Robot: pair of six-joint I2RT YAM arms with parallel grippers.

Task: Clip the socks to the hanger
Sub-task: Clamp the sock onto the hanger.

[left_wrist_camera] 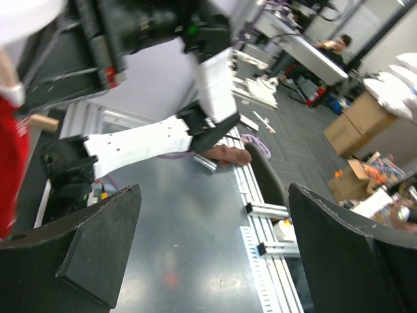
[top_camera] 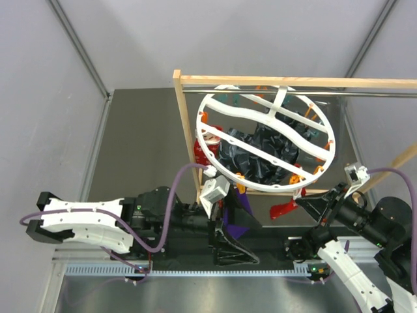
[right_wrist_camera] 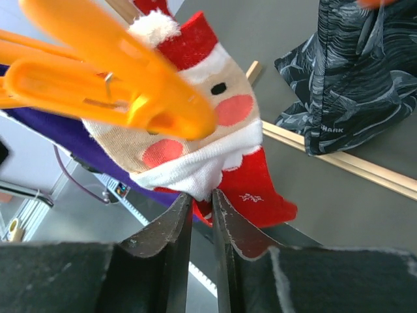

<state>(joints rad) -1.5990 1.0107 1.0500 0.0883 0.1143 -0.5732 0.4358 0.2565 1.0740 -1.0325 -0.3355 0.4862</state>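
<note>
Up at the far right of the worktop (top_camera: 143, 150), the hanger (top_camera: 281, 103) hangs from the metal rod (top_camera: 365, 93) of the wooden rack (top_camera: 177, 130): white ring, wavy crossbars, small orange clips round the rim. Dark patterned socks (top_camera: 260, 153) dangle in a bunch under its middle. A red sock (top_camera: 206, 149) hangs at the ring's left rim, close against the rack's upright.

Down at the near rim now. A purple sock (top_camera: 236, 212) hangs below it on the left side. Just to its right the red Santa sock (top_camera: 285, 209) sticks out sideways, right at the right gripper (top_camera: 298, 203).

Over to the right wrist camera, and what a close-up. An orange clip (right_wrist_camera: 111, 72) fills the upper left, big and blurred, sitting in front of the Santa face. Whether it bites the fabric, I cannot tell. The Santa sock (right_wrist_camera: 215, 117) hangs face-on, purple cloth behind it, the dark socks (right_wrist_camera: 345, 72) off to the right above the rack's wooden base rail.

The right gripper (right_wrist_camera: 202, 208) points almost sideways at the sock. Its jaws stand only a thin slit apart, with the white hem sitting right at the tips. Pinched or just touching? Cannot tell from this angle.

The left gripper (left_wrist_camera: 215, 189) has its jaws spread as wide as they go, with nothing between them. It hangs over bare grey worktop by the aluminium rail (left_wrist_camera: 267, 261) along the near edge.
</note>
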